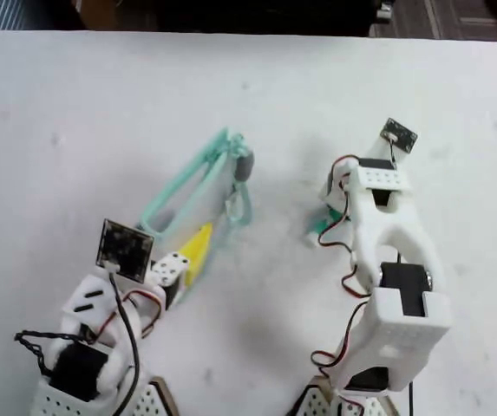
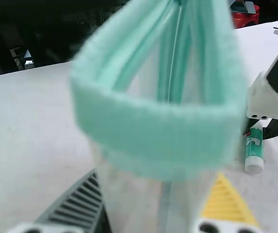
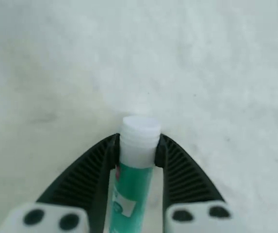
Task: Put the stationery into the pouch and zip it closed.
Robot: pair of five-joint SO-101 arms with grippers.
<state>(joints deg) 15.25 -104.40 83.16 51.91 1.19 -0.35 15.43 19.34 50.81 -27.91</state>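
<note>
Left side first: my left gripper is clamped, as best I can tell through the blur, on the near end of the pouch, with the clear wall pinched in its grip. The pouch's mint-green mouth gapes open right in front of me, and the pouch stretches away across the white bench. Over to the right, my right gripper is closed narrow on the glue stick. It grips just under the white cap, down at the bench, apart from the pouch. Beyond the bench's far edge, the room is a dark strip.
</note>
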